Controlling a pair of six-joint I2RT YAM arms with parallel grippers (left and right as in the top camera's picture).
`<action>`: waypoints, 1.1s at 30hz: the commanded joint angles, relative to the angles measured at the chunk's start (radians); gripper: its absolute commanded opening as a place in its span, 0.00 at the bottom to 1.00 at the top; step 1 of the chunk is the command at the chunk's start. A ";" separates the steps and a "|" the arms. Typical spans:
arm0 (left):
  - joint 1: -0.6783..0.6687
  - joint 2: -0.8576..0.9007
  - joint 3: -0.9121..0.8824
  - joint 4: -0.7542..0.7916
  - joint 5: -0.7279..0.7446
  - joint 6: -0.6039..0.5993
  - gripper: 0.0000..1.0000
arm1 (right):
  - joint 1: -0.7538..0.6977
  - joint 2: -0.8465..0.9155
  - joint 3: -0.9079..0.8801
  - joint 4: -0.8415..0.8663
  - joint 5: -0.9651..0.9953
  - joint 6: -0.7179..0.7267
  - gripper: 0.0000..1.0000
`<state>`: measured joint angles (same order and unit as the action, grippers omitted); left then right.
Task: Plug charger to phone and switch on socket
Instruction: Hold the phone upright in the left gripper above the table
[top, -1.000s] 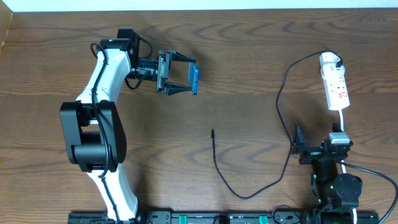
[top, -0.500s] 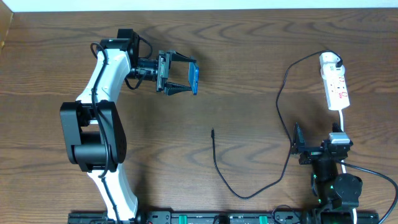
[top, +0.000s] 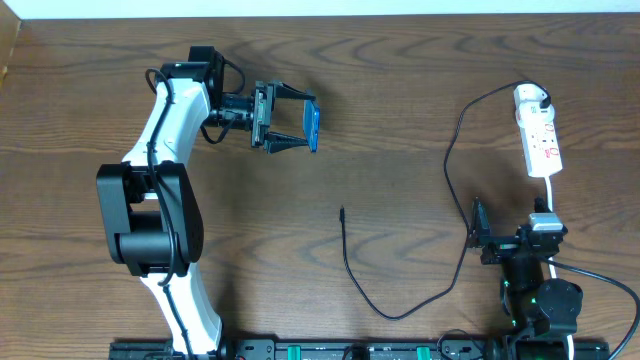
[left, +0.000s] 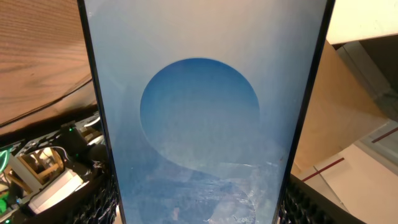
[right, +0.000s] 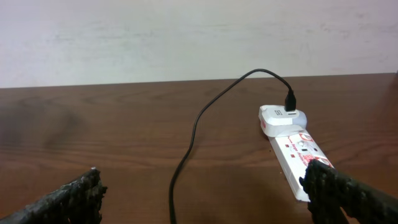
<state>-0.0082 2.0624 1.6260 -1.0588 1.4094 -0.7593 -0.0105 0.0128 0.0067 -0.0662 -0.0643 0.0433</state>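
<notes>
My left gripper is shut on the blue-screened phone and holds it on edge above the table at the upper left. The screen with its darker blue circle fills the left wrist view, between the two fingers. The thin black charger cable lies in a loop across the table; its plug tip rests free at mid-table. The cable runs up to a white plug on the white socket strip at the right. My right gripper is open and empty at the lower right, with the strip and the cable ahead of it.
The white cord runs from the strip down toward the right arm's base. A rail with black fittings lies along the table's front edge. A wall stands behind the table's far edge.
</notes>
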 joint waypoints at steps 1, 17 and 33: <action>0.003 -0.037 -0.003 -0.006 0.056 0.002 0.07 | 0.019 -0.006 -0.001 -0.003 -0.006 -0.011 0.99; 0.003 -0.037 -0.003 -0.006 0.056 0.003 0.07 | 0.019 -0.006 -0.001 -0.003 -0.006 -0.011 0.99; 0.003 -0.037 -0.003 -0.006 0.041 0.026 0.08 | 0.019 -0.006 -0.001 -0.003 -0.006 -0.011 0.99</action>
<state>-0.0082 2.0624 1.6260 -1.0588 1.4086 -0.7555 -0.0105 0.0128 0.0067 -0.0662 -0.0643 0.0433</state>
